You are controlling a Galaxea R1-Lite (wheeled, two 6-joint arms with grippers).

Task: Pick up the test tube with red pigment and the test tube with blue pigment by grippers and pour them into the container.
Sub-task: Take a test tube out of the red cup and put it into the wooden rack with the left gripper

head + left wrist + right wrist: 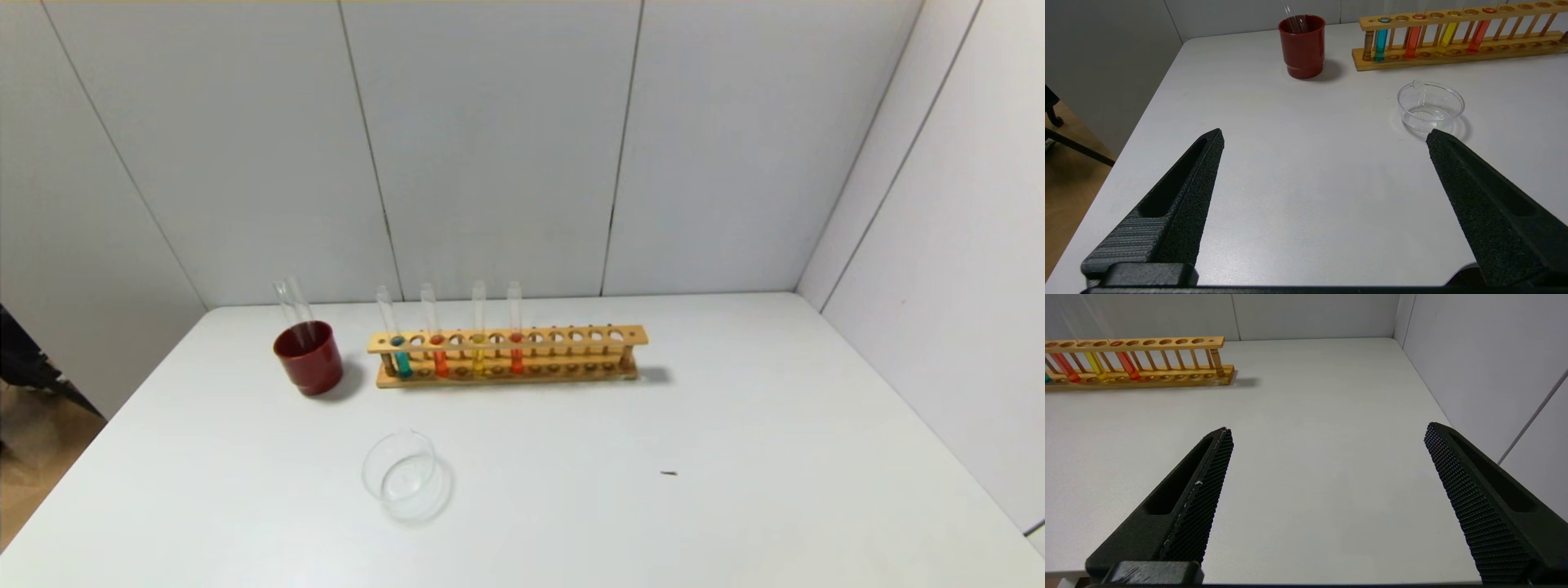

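- Test tube with blue pigment (401,353): slim clear glass, teal liquid low down; upright at the wooden rack's (571,336) left end
- Test tube with red pigment (438,351): orange-red liquid; upright, next filled slot rightward
- Container (406,475): clear low-walled glass dish; on the table nearer the robot, well apart from the rack

The left end effector (1325,136) hangs above the near left part of the counter (1298,196), close to its near edge. Its two dark fingers (1184,192) are spread wide apart and grip nothing. The right end effector (1327,430) hangs above the near right part of the counter, close to the near edge and not far from the right edge. Its fingers (1202,490) are likewise spread wide with nothing between them. Neither arm shows in the head view.
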